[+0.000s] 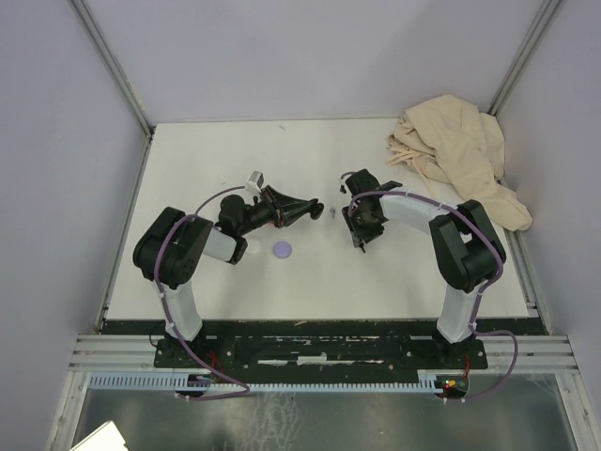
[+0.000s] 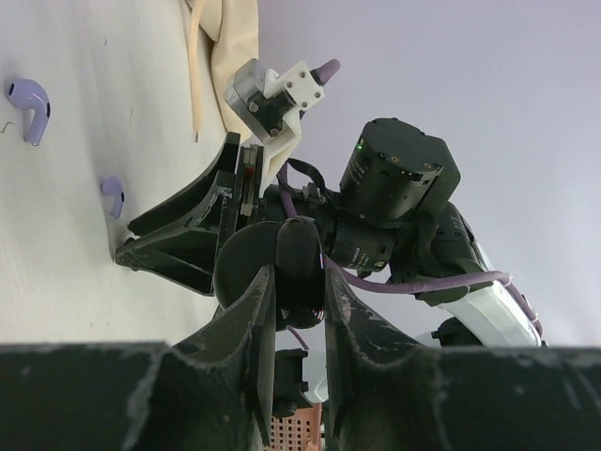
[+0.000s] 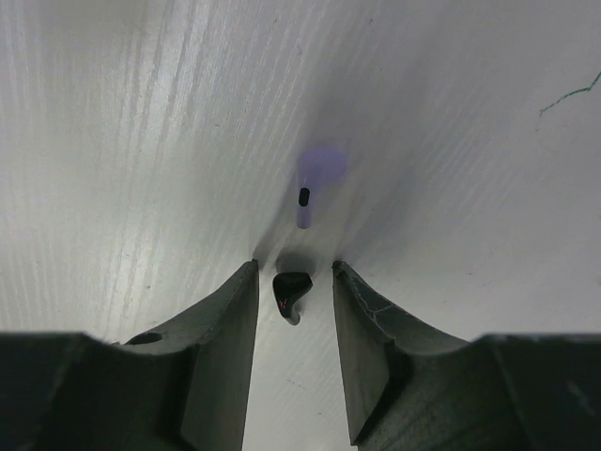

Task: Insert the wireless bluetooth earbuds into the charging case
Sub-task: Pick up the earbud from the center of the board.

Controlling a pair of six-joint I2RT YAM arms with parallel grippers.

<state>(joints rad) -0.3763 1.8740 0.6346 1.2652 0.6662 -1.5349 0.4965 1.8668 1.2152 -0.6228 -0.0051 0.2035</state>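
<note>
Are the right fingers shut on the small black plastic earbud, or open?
Open: in the right wrist view, gaps show between both fingers and the black earbud.

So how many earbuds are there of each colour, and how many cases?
Lavender earbuds: 2
Black earbud: 1
Black charging case, in the left jaws: 1
Total: 4

Soft, even light; blurry wrist close-ups.

You'll see the table point(image 3: 141, 113) is matt white with a fine ribbed grain. The black earbud point(image 3: 291, 291) and charging case point(image 2: 299, 268) are glossy plastic. At upper right lies soft, crumpled beige cloth point(image 1: 460, 155).
</note>
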